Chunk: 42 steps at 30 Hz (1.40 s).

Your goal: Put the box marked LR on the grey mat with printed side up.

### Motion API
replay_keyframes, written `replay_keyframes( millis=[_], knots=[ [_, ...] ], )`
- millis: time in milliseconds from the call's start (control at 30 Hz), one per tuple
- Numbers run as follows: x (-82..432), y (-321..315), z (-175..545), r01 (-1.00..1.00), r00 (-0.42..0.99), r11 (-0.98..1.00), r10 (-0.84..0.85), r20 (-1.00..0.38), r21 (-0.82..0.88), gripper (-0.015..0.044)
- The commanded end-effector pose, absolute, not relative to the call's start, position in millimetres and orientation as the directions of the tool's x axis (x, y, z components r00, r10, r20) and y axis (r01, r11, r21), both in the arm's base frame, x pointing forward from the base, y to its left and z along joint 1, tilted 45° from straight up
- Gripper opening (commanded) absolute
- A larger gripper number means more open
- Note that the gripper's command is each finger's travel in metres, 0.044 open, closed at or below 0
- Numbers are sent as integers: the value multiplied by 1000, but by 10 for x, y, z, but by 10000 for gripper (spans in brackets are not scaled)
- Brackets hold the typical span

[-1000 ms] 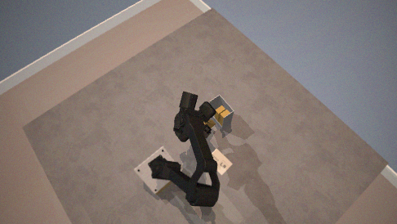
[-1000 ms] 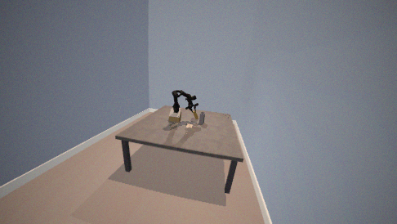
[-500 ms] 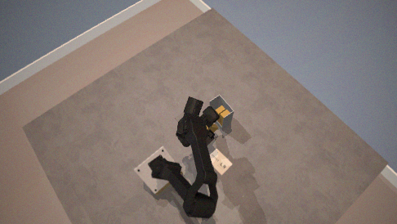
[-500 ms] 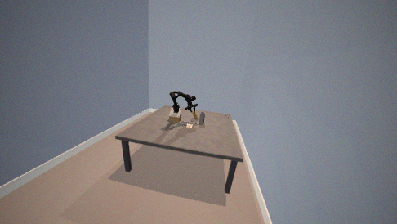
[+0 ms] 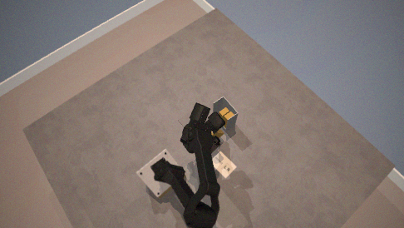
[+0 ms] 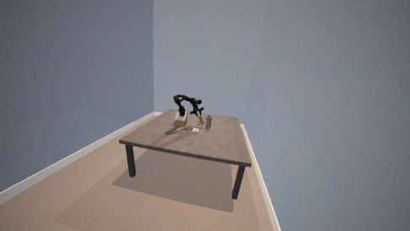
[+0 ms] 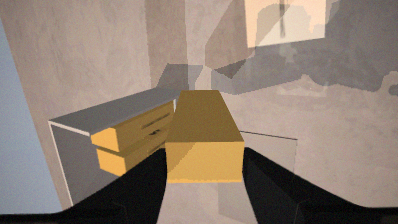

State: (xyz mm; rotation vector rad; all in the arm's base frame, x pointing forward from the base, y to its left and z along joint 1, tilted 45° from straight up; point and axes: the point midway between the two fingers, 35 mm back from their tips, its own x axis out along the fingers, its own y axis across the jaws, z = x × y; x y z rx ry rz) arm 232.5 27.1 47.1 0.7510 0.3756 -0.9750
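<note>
1. One yellow-orange cardboard-looking box is what the task is about right now, and the black parallel-jaw gripper has it pinched, a finger on each side. No reach code shows on the faces I can see, so can't swear it's LR.

2. Two more yellow-orange boxes stand in the open grey bin, just left of the jaws in the wrist view. I'd swing clear of that side before any big wrist turn, or you could clip the bin.

3. What looks like the thin grey mat sits to the right of the jaws, lower down. The cream card printed LR is past the jaws, upper right; it's the reference, not the drop spot, imo.

4. My take: check the hidden sides first. If it's LR, roll it print up over the mat, lower gently until it lies flat, then open evenly and back straight off so nothing drags. Wrong code? Back in the bin, upright.
</note>
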Motion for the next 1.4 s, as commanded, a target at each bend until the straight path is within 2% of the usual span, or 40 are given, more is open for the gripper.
replay_keyframes(
  millis=[0,867,967,1367],
  knots=[
    [2328,226,438,850,526,344,-607,-596,399,153],
    [2345,-47,174,849,527,345,-609,-593,400,153],
    [2350,-32,198,849,527,342,-611,-590,403,231],
    [2397,-27,198,863,504,329,-617,-604,383,237]
  ],
)
